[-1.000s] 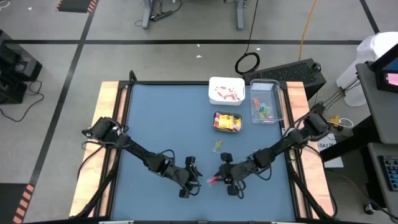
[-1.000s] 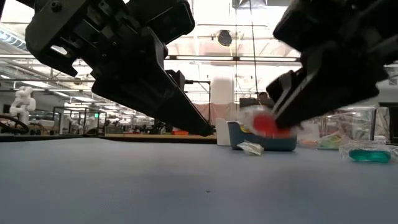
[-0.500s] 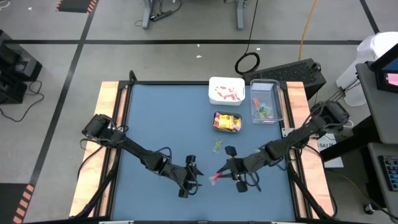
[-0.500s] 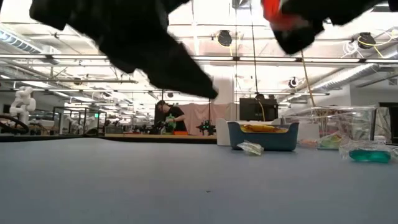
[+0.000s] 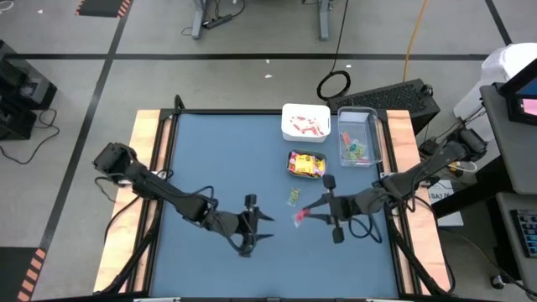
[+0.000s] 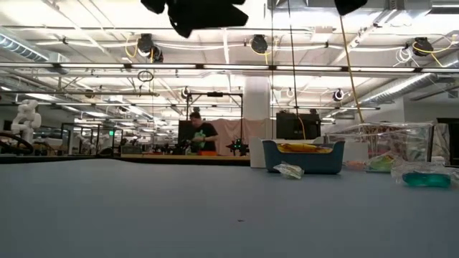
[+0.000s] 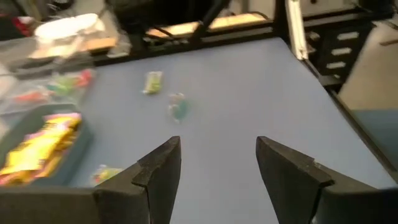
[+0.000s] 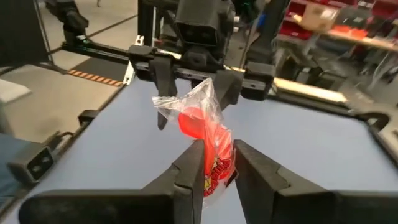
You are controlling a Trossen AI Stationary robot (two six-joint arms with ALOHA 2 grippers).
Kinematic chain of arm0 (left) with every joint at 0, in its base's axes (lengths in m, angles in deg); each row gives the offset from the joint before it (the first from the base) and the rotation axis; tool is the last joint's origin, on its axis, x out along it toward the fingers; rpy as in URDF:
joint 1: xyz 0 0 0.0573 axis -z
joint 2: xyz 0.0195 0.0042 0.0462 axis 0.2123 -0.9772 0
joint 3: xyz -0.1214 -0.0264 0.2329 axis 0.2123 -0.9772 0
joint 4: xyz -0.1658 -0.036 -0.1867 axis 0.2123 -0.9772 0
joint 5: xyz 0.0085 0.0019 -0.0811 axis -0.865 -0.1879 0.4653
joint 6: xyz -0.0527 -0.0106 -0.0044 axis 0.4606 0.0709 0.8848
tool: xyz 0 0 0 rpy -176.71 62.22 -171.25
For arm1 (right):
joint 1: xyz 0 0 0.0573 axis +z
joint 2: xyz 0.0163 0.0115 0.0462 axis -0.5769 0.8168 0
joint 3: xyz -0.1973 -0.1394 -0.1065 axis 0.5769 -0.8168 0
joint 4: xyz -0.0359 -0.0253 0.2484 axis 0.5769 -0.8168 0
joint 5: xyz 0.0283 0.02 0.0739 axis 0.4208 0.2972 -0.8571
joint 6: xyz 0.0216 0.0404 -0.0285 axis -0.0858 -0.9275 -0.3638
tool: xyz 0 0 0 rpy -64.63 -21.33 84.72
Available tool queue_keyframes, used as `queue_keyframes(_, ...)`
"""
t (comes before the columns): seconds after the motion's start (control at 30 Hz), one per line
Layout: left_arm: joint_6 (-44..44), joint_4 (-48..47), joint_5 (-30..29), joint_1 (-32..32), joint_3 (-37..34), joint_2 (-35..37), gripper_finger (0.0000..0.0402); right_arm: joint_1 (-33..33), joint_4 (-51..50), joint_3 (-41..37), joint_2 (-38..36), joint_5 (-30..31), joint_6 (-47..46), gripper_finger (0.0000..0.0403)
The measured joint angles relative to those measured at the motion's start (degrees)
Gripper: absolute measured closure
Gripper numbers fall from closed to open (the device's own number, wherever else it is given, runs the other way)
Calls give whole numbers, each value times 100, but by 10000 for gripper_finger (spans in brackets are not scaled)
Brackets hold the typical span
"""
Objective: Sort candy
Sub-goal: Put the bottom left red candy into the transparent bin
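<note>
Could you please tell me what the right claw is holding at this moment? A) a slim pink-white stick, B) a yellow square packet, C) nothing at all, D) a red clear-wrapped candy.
D: the right wrist view shows the right claw shut on a red clear-wrapped candy, and the high view shows the same red piece at its tip above the blue table.

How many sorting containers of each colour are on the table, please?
White container: 1
Teal container: 1
Clear container: 1
Total: 3
</note>
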State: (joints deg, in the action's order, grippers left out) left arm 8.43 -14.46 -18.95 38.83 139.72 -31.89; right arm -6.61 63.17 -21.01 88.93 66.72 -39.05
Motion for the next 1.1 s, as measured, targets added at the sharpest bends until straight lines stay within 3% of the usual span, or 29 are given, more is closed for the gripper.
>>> queue_keyframes(0.17,13,-507,-508,-2,2,299,187,0,32,0,-79,140,348,330)
queue_keyframes(0.4,20,-901,-550,19,2,472,187,-2,30,0,-142,570,366,330)
queue_keyframes(0.67,62,-1027,-548,19,2,473,187,-9,-286,0,-140,572,232,330)
queue_keyframes(0.77,61,-1024,-544,19,2,473,187,-9,-418,0,-137,567,818,330)
queue_keyframes(0.97,59,-1030,-541,19,2,473,187,-9,-399,0,-137,567,3248,330)
queue_keyframes(1.1,61,-1024,-538,19,2,473,187,-9,-394,0,-137,565,3756,330)
